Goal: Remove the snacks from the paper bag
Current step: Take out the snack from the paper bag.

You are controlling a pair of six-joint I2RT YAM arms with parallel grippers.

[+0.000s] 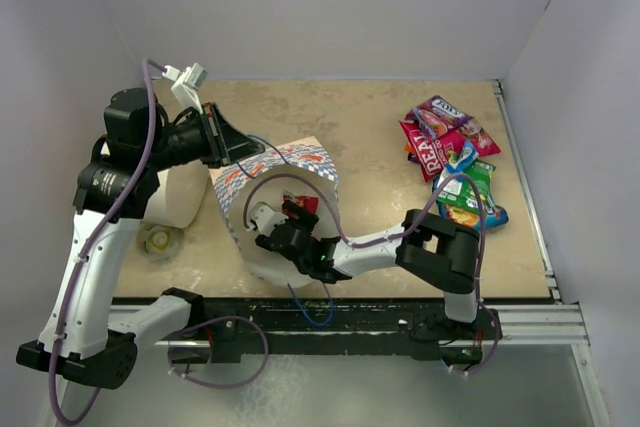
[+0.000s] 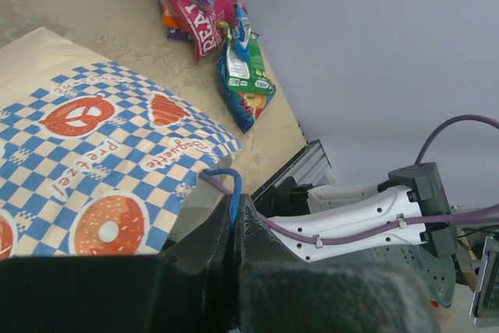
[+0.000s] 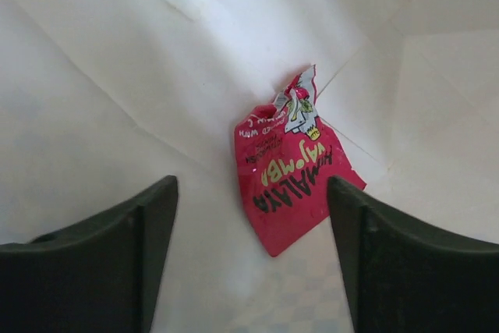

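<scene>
The checkered paper bag (image 1: 300,165) lies on its side at the table's middle, its mouth facing the near edge. My left gripper (image 1: 240,150) is shut on the bag's blue cord handle (image 2: 232,193) and holds the upper edge up. My right gripper (image 1: 287,219) is open inside the bag's mouth. In the right wrist view a red snack packet (image 3: 290,177) lies on the cream inside of the bag (image 3: 117,76), just ahead of and between the open fingers (image 3: 148,224). Several snack packets (image 1: 452,159) lie in a pile at the far right of the table, also in the left wrist view (image 2: 210,21).
A large white cylinder (image 1: 175,197) stands left of the bag, with a small round tape roll (image 1: 160,242) before it. The bag's other blue cord (image 1: 312,309) hangs over the near table edge. White walls close the left, back and right.
</scene>
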